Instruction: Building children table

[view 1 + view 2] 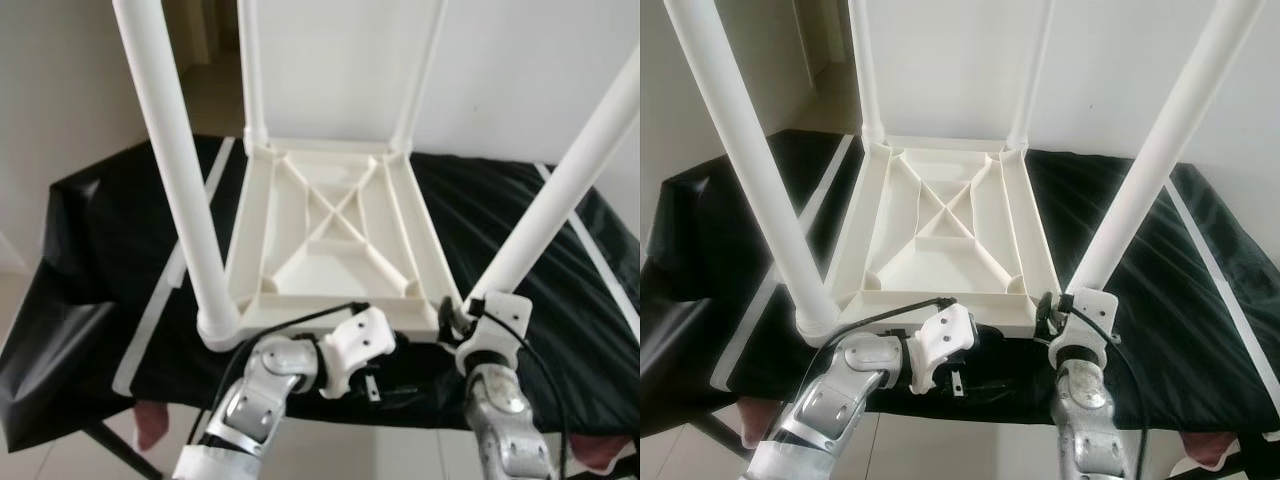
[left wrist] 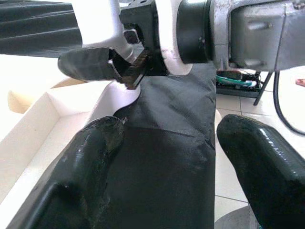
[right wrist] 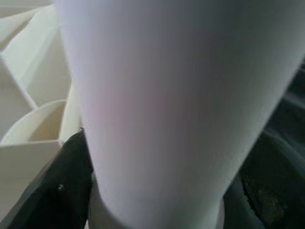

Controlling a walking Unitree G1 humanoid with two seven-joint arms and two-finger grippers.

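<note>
We stand facing a white wall point(image 1: 520, 90) with pale tiled floor point(image 1: 20, 300) below and an opening to another room at the far left; before us is a tabletop point(image 1: 1200, 290) draped in a black cover crossed by pale strips, and on it the white children's table point(image 1: 330, 240) lies upside down, its ribbed underside facing up and four white legs standing up out of its corner sockets. The relation we would steer by is at the near edge: the near right leg point(image 1: 560, 190) rises from its corner up and away to the right, its long axis leaning outward, and our right tool point(image 1: 462, 322) sits at its very foot, the black fingers point(image 3: 57, 191) pressed on either side of the leg just above the socket, so the right arm is plainly the nearer one for seating it. The near left leg point(image 1: 175, 170) stands in the opposite corner, leaning outward the other way. Our left tool point(image 1: 952, 372) hangs just below the table's near rim, between the two near legs, its fingers point(image 2: 267, 162) spread apart over the black cover and pinching nothing, pointing toward the right tool
</note>
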